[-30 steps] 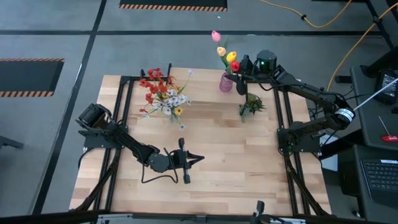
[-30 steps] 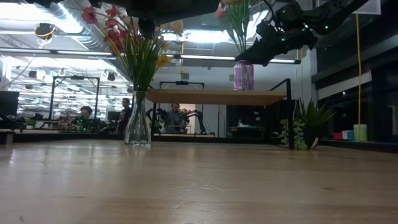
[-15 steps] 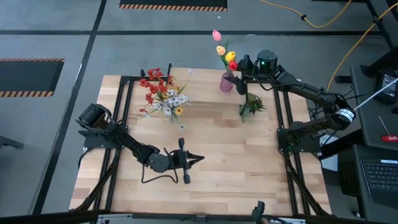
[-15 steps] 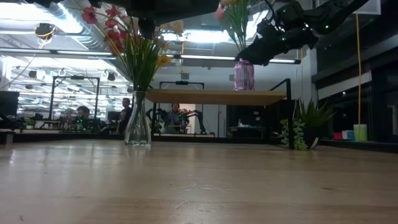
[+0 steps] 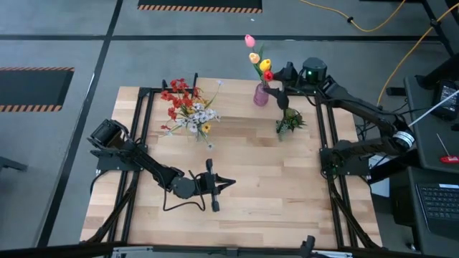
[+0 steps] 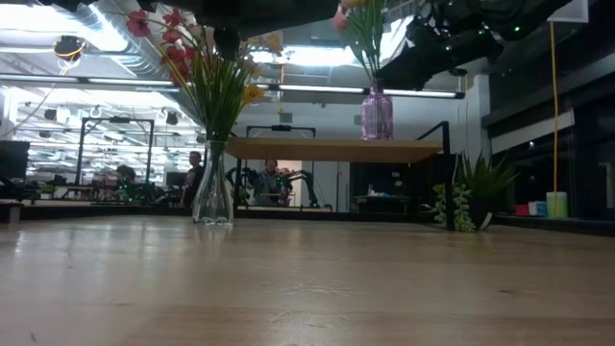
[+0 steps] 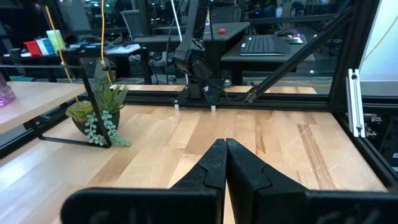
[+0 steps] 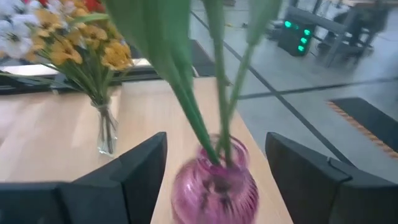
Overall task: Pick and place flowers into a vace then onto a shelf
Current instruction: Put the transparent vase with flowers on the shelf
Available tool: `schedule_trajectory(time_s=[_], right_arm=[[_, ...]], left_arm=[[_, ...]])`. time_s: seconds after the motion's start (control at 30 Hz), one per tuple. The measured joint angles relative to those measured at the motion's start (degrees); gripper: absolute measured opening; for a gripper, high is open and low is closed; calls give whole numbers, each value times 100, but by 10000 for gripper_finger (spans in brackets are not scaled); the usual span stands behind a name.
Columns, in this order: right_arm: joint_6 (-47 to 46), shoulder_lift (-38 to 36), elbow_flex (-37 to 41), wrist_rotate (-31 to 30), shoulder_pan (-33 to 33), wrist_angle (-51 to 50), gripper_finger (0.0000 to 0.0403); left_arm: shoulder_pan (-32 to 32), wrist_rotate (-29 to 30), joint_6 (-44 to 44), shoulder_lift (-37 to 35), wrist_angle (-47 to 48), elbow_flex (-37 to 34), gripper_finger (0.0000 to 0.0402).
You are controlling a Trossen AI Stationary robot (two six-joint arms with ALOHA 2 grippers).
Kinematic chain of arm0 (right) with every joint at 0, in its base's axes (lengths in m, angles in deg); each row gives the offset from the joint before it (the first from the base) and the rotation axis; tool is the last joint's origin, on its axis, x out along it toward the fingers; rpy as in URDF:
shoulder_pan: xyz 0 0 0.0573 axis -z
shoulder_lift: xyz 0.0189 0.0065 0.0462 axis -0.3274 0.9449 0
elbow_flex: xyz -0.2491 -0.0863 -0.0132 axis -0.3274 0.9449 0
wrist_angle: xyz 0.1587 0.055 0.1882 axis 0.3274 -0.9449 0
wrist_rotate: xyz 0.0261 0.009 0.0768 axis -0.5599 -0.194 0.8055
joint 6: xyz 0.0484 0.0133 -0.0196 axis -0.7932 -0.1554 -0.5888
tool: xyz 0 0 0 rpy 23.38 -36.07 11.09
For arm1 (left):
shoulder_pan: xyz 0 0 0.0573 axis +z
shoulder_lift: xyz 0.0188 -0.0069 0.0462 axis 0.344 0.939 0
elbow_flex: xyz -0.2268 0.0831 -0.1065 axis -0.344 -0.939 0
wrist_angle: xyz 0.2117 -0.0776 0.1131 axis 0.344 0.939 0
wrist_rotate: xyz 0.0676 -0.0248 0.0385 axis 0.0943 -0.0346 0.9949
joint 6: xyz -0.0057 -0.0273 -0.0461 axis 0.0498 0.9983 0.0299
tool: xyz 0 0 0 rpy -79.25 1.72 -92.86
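The pink glass vase (image 6: 376, 114) stands upright by its base on the shelf's light wood top (image 6: 332, 148). It holds pink, yellow and red tulips (image 5: 256, 59). My right gripper (image 8: 216, 140) is open, with a finger on each side of the vase (image 8: 217, 185) and a gap to it. In the low view this gripper (image 6: 413, 65) hangs above the vase and off to its side. A clear vase of red, white and yellow sprays (image 5: 188, 107) stands on the table. My left gripper (image 5: 228, 182) waits shut, well above the table's middle.
A small potted green plant (image 5: 289, 123) sits on the table beside the shelf's black leg (image 6: 447, 173), under my right arm. Black frame rails run along the table's left and right sides. Bare wood (image 5: 287, 193) lies between the two arms. People show in the room behind.
My right gripper has come off the pink vase and drawn back up and toward the table's right. The vase has stayed upright on the shelf top with its tulips.
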Motion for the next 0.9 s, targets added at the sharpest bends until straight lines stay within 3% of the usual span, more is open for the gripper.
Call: schedule_trajectory(time_s=[0.1,0.37,0.5,0.6,0.7,0.8,0.9], right_arm=[[26,-171,0,-206,87,-262,275],[22,-682,0,-19,160,-1004,271],[8,-847,0,328,148,-1205,235],[20,-942,0,391,46,-1416,183],[143,-1073,0,325,-77,-1608,114],[211,-1232,2,226,-208,-1742,37],[319,-1396,2,207,-443,-1914,11]], left_arm=[[-26,2,-14,0,-13,0,5],[-162,20,-15,0,-17,0,1],[-222,72,-13,0,-17,0,3],[-328,274,3,0,-17,0,1],[-566,970,35,0,27,0,2],[-917,2168,69,0,27,2,2],[-1276,3417,302,0,24,2,1]])
